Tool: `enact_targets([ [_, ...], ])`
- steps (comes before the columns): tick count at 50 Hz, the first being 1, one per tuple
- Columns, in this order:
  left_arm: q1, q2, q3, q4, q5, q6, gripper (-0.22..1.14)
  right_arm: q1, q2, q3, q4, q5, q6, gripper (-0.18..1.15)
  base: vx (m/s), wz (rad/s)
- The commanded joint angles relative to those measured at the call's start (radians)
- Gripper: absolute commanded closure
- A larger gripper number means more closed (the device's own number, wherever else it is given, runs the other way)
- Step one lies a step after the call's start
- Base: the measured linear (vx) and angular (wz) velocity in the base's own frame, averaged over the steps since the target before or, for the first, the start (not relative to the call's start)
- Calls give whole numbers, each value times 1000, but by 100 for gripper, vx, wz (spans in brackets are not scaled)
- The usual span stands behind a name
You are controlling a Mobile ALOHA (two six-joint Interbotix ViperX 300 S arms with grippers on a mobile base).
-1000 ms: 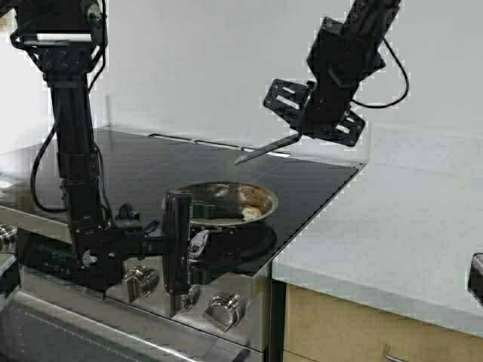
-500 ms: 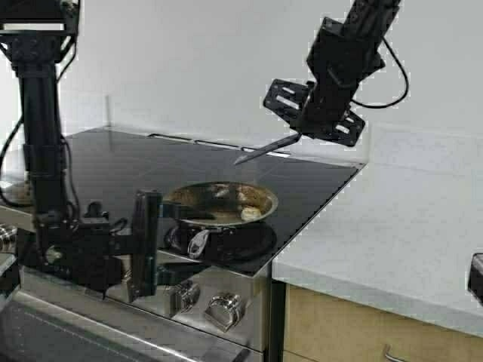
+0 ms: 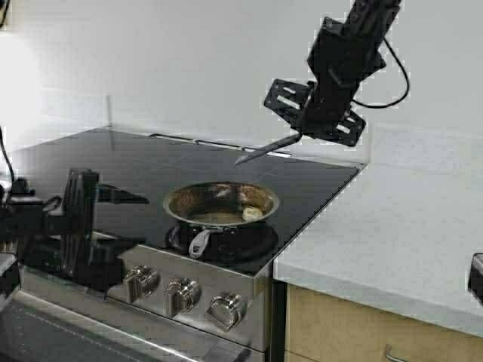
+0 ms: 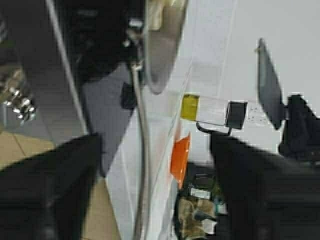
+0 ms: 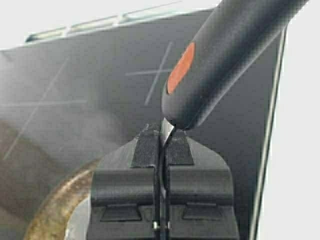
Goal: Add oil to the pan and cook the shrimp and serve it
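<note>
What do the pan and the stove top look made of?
Pan: looks like steel, with a shiny rim and a browned, tarnished inside. Stove top: probably black glass-ceramic, smooth and glossy, reflecting the wall, with thin printed cross marks showing in the right wrist view.

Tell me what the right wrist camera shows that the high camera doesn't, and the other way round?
Only the right wrist view shows the orange spot on the utensil handle. Only the high view shows the shrimp lying in the pan, the stove knobs, and the left tool, open, low at the stove's front left. Both show the pan's rim, the black stovetop, and the right tool shut on the utensil above the stovetop.
</note>
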Motion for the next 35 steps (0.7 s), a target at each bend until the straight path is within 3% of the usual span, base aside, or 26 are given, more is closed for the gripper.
enact_targets([
  [1, -3, -81, 14, 6, 17, 8, 28, 2, -52, 0, -3, -14, -9, 90, 0, 0],
  [5, -3, -115, 25, 6, 18, 23, 61, 2, -57, 8, -3, -12, -20, 90, 0, 0],
  [7, -3, -143, 38, 3, 18, 52, 85, 2, -60, 9, -3, -11, -28, 90, 0, 0],
  [10, -3, -183, 60, -9, 23, 98, 101, -3, -64, 18, -3, -3, -37, 90, 0, 0],
  [18, -3, -324, 133, -49, 127, 186, 83, -21, -86, 43, -3, 46, -40, 90, 0, 0],
  [35, -31, -749, 202, -60, 683, 259, 85, -120, -219, 110, -17, 305, -150, 90, 0, 0],
])
